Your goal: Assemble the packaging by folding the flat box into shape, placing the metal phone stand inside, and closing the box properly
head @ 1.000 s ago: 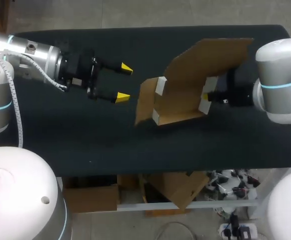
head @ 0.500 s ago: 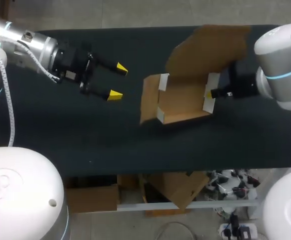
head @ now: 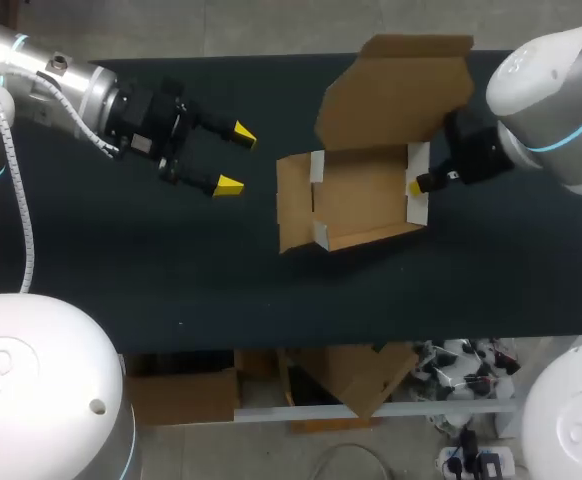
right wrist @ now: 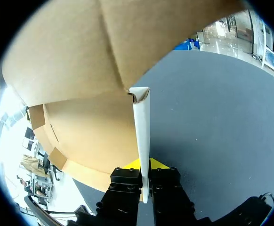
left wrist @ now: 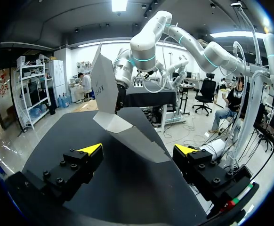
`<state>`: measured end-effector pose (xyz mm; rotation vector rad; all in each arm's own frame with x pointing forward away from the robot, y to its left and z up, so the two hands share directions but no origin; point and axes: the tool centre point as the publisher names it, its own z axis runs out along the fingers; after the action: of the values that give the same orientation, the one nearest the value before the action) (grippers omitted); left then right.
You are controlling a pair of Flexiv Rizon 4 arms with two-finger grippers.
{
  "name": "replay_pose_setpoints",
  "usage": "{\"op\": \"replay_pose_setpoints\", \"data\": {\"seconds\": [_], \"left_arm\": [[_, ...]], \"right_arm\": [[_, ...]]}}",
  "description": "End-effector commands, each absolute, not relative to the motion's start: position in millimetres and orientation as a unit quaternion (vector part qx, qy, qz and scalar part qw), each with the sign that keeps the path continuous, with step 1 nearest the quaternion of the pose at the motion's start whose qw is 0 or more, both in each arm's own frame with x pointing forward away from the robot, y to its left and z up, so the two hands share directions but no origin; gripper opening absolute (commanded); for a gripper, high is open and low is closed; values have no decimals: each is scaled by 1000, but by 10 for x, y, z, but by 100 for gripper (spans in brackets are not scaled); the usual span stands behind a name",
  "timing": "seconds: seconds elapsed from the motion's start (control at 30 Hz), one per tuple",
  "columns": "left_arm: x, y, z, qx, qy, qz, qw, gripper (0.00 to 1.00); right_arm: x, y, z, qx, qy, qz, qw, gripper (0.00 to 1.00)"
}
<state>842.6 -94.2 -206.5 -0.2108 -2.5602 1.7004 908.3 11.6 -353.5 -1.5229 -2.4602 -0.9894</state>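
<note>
A half-folded brown cardboard box [head: 361,200] lies on the black table [head: 171,280], its lid [head: 396,90] raised at the far side and its white-edged side walls standing. My right gripper [head: 414,187] is shut on the box's right side wall [right wrist: 141,136], the thin panel pinched between its yellow tips [right wrist: 141,165]. My left gripper [head: 235,158] hovers open to the left of the box, nothing between its fingers; in the left wrist view the box [left wrist: 123,127] lies ahead of that gripper [left wrist: 139,149]. No metal phone stand is in view.
The box's left flap [head: 293,205] lies spread toward my left gripper. Bare black tabletop stretches in front of the box and to the far left. More cardboard [head: 356,375] sits below the table's front edge.
The right gripper has swung the box round and set it flatter, with the lid now upright at the back. My left arm has drawn back a little to the left.
</note>
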Motion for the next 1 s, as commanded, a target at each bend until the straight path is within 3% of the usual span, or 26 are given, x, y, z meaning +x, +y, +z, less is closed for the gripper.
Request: {"op": "replay_pose_setpoints", "data": {"seconds": [0.03, 1.0], "left_arm": [[8449, -917, -2055, -72, -836, 543, 26, 100], [8681, -644, -2228, -38, -892, 448, -29, 100]], "right_arm": [[9125, 86, -3511, -507, -820, -254, 82, 0], [9102, -119, -3599, -647, -754, -71, 87, 0]]}}
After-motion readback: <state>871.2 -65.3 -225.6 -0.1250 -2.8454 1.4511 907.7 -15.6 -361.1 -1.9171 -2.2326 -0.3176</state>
